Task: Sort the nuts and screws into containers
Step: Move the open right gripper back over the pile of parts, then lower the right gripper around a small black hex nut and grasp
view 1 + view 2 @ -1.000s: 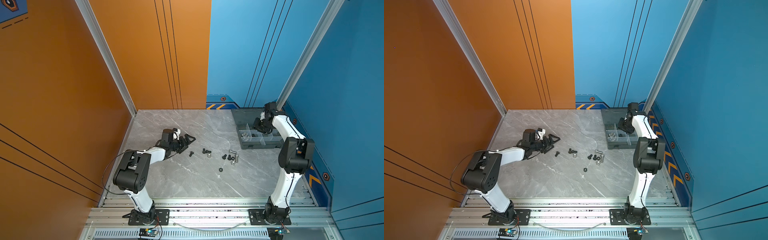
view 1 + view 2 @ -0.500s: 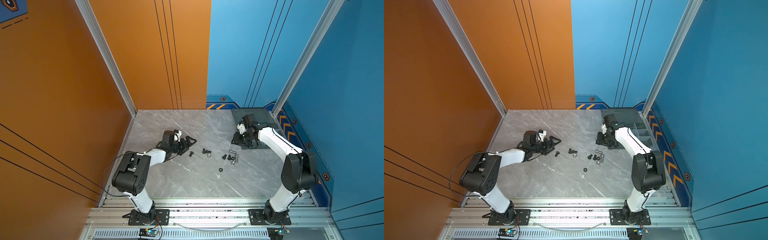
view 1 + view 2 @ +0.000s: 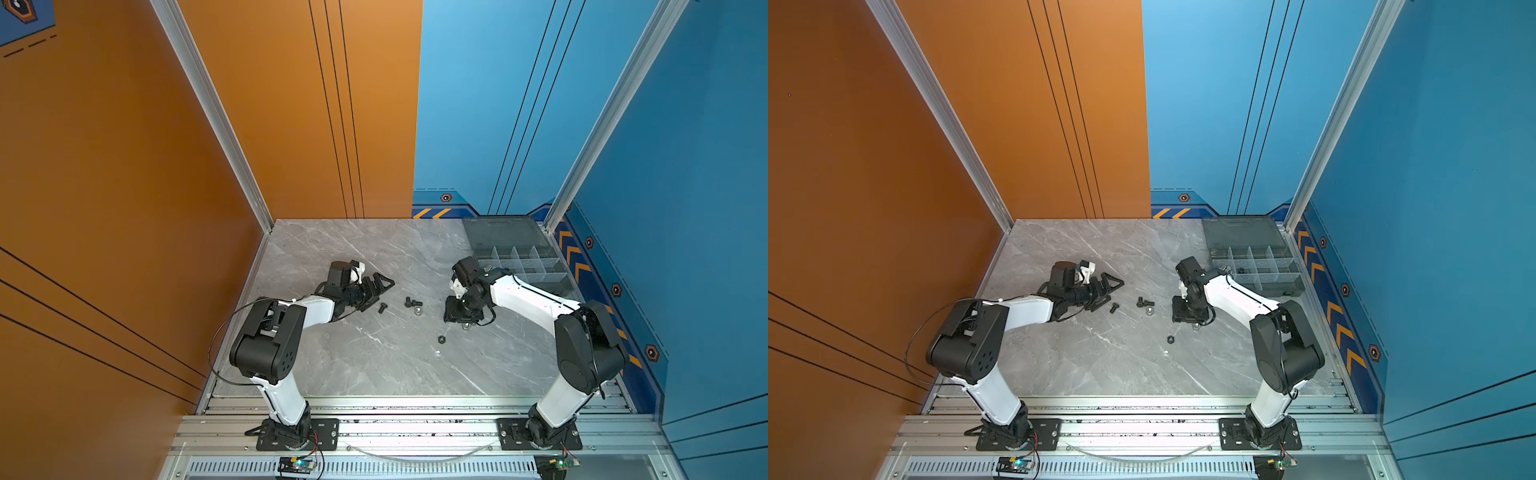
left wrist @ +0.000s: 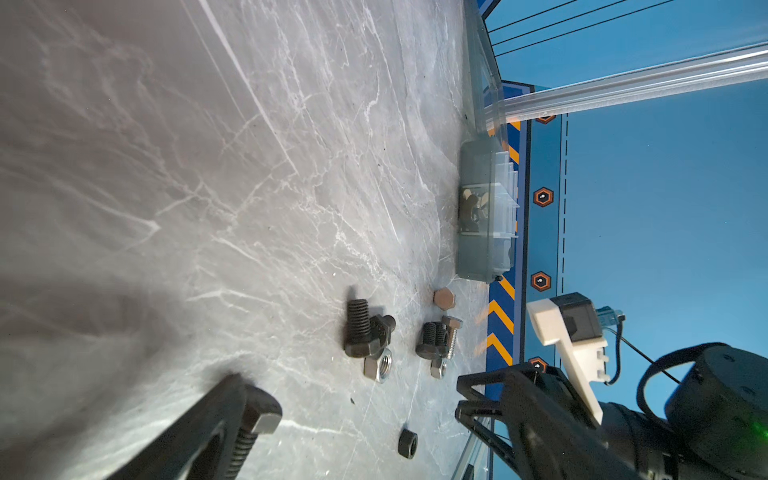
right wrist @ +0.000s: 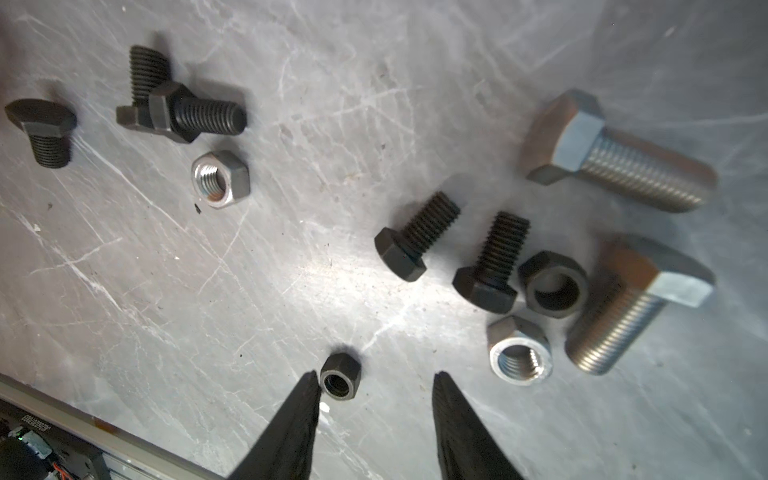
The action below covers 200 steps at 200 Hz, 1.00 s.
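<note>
My right gripper (image 3: 456,319) (image 3: 1187,318) hangs open over a cluster of screws and nuts mid-table. The right wrist view shows its open jaws (image 5: 376,380) with a small black nut (image 5: 340,376) just inside one fingertip. Nearby lie two black screws (image 5: 415,241), a bigger black nut (image 5: 555,284), a silver nut (image 5: 519,353) and two silver screws (image 5: 627,303). My left gripper (image 3: 379,293) (image 3: 1109,294) lies wide open on its side. A black screw (image 3: 382,307) (image 4: 249,436) lies on the table near its fingers (image 4: 216,419). The containers (image 3: 528,266) (image 3: 1258,266) sit at the back right.
Two more black screws (image 3: 412,302) and a silver nut (image 3: 418,310) lie between the grippers. The organizer's lid (image 3: 503,232) lies open flat behind the compartments. Silver wing nuts (image 4: 471,208) show through the box wall. Orange and blue walls enclose the marble table (image 3: 353,374).
The right arm has swung away from the organizer box to the cluster mid-table, and its jaws opened a little more. The left arm has hardly moved.
</note>
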Each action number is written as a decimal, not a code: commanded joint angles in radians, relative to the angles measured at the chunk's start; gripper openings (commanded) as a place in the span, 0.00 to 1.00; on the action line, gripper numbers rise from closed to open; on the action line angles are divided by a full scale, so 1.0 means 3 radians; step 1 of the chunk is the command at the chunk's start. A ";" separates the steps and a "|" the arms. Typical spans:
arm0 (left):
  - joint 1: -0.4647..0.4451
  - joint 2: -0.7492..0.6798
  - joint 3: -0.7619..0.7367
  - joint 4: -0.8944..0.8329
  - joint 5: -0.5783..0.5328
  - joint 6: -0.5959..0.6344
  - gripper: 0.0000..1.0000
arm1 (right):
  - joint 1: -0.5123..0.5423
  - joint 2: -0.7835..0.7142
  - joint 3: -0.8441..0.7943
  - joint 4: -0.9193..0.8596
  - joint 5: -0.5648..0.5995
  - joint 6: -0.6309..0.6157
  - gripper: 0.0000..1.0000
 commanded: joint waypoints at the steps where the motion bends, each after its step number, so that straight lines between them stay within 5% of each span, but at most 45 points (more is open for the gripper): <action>1: 0.0016 -0.0004 0.0051 -0.0005 0.0039 0.0031 0.98 | 0.0136 -0.0076 -0.0049 0.0023 0.0170 0.0122 0.48; 200: 0.0037 0.0091 0.0088 -0.0005 0.0072 0.0016 0.98 | 0.0694 0.0409 0.0068 -0.0110 0.0669 0.0550 0.45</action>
